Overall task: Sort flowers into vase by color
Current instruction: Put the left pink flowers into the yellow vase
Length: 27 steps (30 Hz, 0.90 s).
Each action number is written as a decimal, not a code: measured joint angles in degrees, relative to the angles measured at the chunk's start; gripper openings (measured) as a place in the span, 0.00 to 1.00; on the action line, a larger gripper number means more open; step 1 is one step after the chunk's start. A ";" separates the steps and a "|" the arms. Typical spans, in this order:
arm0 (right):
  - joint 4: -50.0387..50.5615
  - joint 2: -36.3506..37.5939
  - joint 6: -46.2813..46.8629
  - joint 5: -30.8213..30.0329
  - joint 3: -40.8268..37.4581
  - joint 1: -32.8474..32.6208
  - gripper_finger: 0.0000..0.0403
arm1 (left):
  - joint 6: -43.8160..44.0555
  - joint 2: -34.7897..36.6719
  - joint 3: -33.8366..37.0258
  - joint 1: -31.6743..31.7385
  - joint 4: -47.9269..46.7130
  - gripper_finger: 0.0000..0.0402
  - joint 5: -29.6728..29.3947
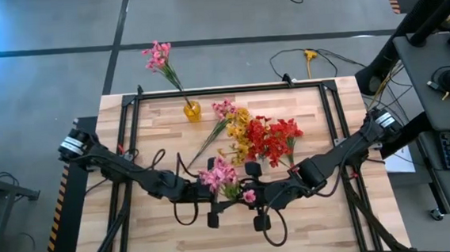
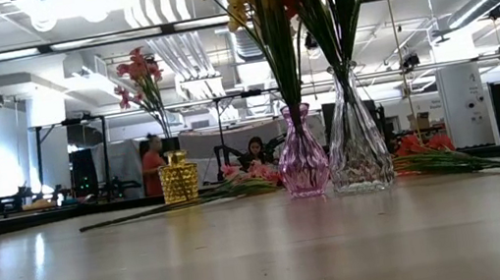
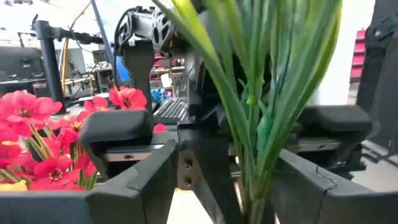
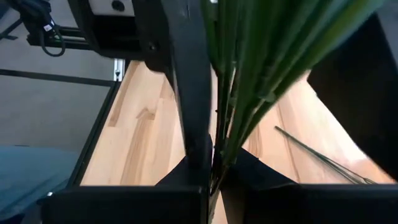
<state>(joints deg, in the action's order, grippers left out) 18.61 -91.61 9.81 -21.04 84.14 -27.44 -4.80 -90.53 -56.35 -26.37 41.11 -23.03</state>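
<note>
Flowers: pink artificial spray (image 1: pixel 219 176) with thin green stems, held upright at the front middle of the wooden desk (image 1: pixel 161 234).
Left gripper (image 1: pixel 211 192): fingers spread around stems.
Right gripper (image 1: pixel 250 192): fingers pinching stems.
Yellow textured vase (image 2: pixel 179 182): pink sprig.
Pink glass vase (image 2: pixel 303 163): yellow blooms.
Clear glass vase (image 2: pixel 357 148): red blooms.

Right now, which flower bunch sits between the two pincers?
The pink bunch, held up between left pincer and right pincer. Yellow flowers and red flowers stand farther back in vases.
</note>
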 joint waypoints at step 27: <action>1.10 1.70 2.18 -1.31 -0.02 -0.04 0.42 | -0.72 2.62 -0.27 -0.37 -5.41 0.01 -3.66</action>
<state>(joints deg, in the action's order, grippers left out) 19.72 -89.91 11.99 -22.35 84.12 -27.49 -5.52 -87.91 -56.62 -26.74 35.70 -26.69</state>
